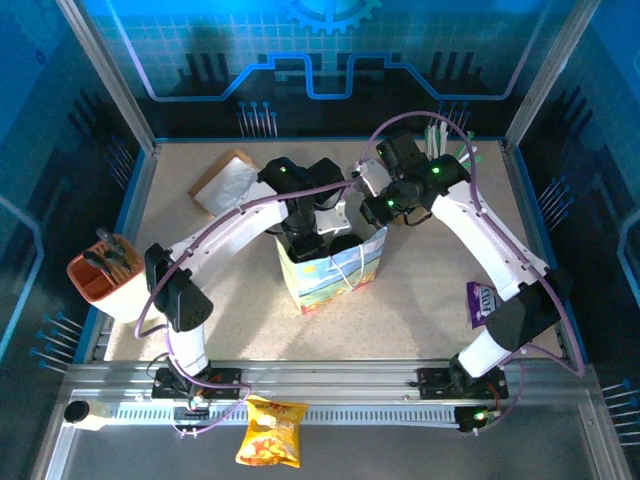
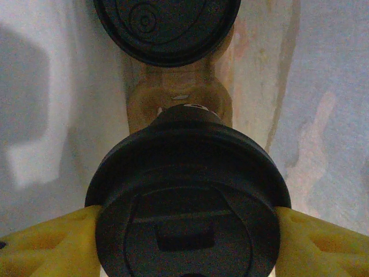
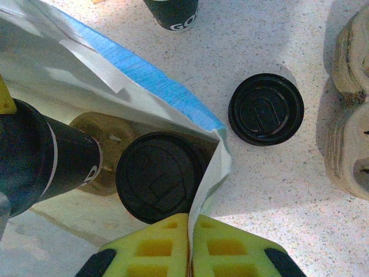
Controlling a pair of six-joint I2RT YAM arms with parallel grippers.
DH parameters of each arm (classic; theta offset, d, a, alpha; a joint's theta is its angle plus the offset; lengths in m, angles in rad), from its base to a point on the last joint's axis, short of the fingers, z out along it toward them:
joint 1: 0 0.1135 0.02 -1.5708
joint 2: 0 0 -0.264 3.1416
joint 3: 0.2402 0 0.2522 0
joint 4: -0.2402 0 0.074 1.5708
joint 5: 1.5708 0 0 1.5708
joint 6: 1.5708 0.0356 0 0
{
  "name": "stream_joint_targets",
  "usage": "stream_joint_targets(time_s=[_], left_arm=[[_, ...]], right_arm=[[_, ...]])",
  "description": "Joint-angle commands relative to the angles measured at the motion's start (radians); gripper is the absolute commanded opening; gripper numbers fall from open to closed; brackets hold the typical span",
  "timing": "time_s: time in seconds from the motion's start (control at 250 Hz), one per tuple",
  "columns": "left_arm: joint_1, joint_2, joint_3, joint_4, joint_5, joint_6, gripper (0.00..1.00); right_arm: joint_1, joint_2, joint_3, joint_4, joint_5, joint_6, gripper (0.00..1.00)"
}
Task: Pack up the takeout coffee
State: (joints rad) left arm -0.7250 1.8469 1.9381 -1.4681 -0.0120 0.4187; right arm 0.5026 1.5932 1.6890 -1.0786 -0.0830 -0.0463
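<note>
A takeout coffee cup with a round black lid (image 2: 187,202) sits between the yellow fingers (image 2: 49,245) of my left gripper (image 2: 187,234), which is shut on it, low inside the open paper bag (image 1: 330,275). In the right wrist view its body (image 3: 69,164) looks dark and slants down toward a tan cup carrier (image 3: 109,135) at the bag's bottom. A second lidded cup (image 3: 160,176) stands in that carrier. My right gripper (image 3: 190,245) is shut on the bag's white rim (image 3: 210,173), holding the mouth apart. From above, the left gripper (image 1: 308,240) is in the bag's mouth and the right gripper (image 1: 377,212) is at its far right corner.
A cup with a black lid (image 3: 266,109) stands on the table beside the bag, next to a stack of pulp carriers (image 3: 349,115) and a dark cup (image 3: 173,12). An orange holder (image 1: 100,275), a purple packet (image 1: 482,300), a chip bag (image 1: 270,432) and a napkin pack (image 1: 225,182) lie around.
</note>
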Motion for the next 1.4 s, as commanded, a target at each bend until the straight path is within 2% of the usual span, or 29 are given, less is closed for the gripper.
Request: stream_joint_targets(time_s=[0.0,1.394], left_arm=[[-0.001,0.024,0.004,-0.005,-0.009,-0.007,0.49],[-0.001,0.037,-0.047,0.022,0.012,-0.024,0.49]], right_arm=[[-0.012,0.003,0.008,-0.019,-0.008,-0.008,0.11],[-0.015,-0.013,-0.015,-0.008,0.008,-0.001,0.13]])
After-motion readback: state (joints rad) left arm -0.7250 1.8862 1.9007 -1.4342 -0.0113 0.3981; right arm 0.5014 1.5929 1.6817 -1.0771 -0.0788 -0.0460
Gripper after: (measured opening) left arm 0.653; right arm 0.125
